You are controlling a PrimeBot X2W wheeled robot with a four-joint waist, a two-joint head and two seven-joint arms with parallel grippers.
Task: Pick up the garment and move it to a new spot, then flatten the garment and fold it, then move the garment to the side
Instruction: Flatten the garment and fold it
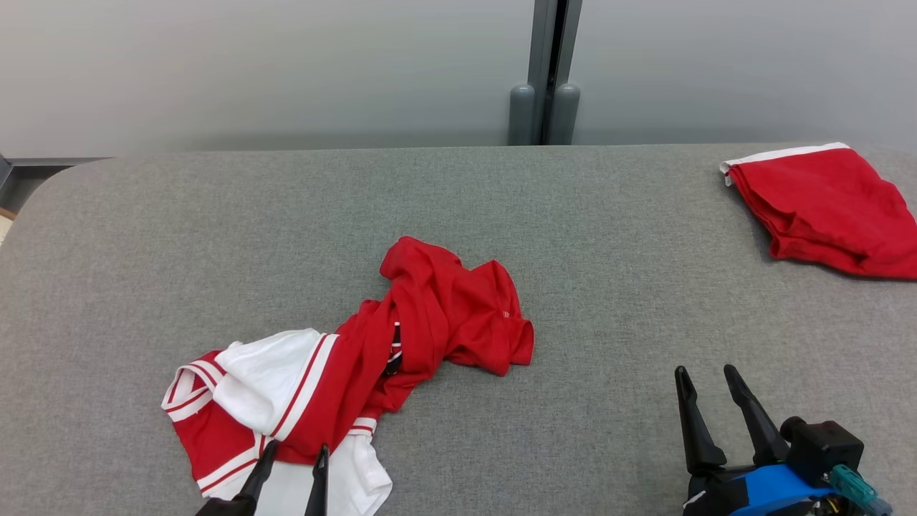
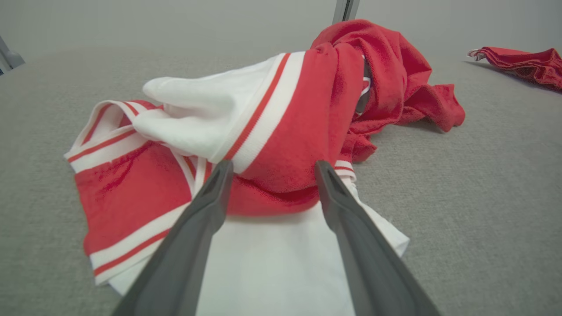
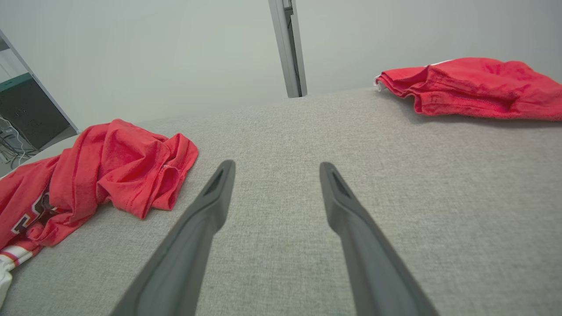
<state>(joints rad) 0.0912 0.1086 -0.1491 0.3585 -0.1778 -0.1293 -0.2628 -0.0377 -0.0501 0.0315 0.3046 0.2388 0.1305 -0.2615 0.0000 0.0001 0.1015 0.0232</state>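
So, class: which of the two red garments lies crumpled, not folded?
The red-and-white garment by the left gripper; the plain red garment at far right is folded.

A grey fabric-covered table (image 1: 458, 186) is spanning the foreground. Pale grey wall panels (image 1: 251, 64) are standing behind it. A dark vertical post (image 1: 548, 72) is dividing them.
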